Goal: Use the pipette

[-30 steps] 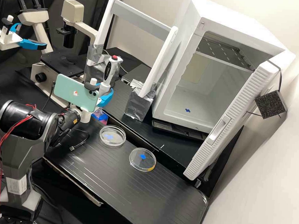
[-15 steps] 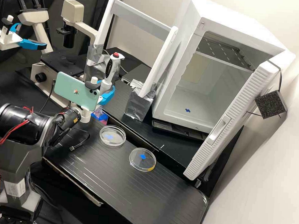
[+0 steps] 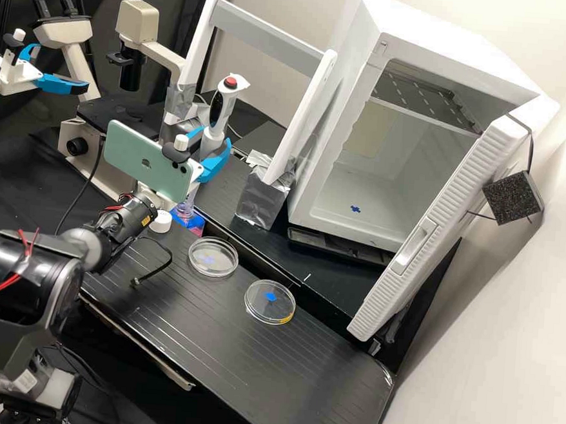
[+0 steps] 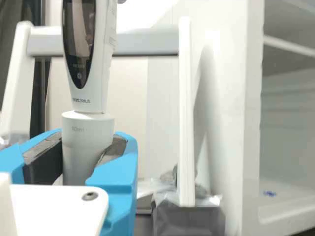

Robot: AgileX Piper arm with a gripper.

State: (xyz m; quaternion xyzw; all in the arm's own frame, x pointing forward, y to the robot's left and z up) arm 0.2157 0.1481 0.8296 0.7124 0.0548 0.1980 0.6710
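Note:
In the high view my gripper (image 3: 212, 152) is shut on the white pipette (image 3: 224, 108), its blue fingers around the pale shaft below the handle. The pipette stands nearly upright, red button at the top, raised over the bench's back left; its lower end is hidden. Below it is a clear bottle (image 3: 185, 208) with pink liquid, partly hidden by the phone and gripper. Two clear dishes, a left dish (image 3: 213, 257) and a right dish (image 3: 270, 302), lie on the bench. In the wrist view the gripper (image 4: 89, 147) has its dark pads against the pipette (image 4: 91, 129).
A white rack (image 3: 270, 30) with taped feet stands behind, and an open white incubator (image 3: 361, 198) at the right. A microscope (image 3: 138, 21) is at the back left. A white cap (image 3: 160, 221) and a black cable (image 3: 156, 271) lie near the arm. A phone (image 3: 146, 158) is mounted on the wrist.
My gripper has risen with the pipette and shifted a little right, while the arm's elbow has swung left and down. The white cap beneath the phone has come into sight.

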